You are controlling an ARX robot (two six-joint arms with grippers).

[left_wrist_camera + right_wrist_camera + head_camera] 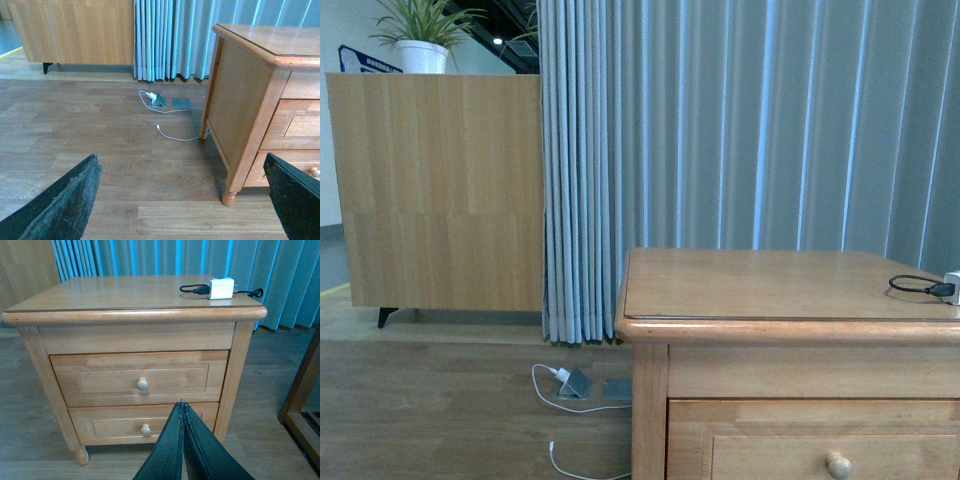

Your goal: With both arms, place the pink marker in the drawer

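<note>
Two black gripper fingers fill the lower corners of the left wrist camera's view, each a broad wedge tapering toward its tip, with a matte, coarse, slightly scuffed surface and pale wear along the edges. The left gripper shows a wide gap between them. From the right wrist camera, the right gripper appears as two smooth, dark blades pressed flat together, a thin seam running between them up to a shared point. No cables, screws or markings are visible on either gripper.
</note>
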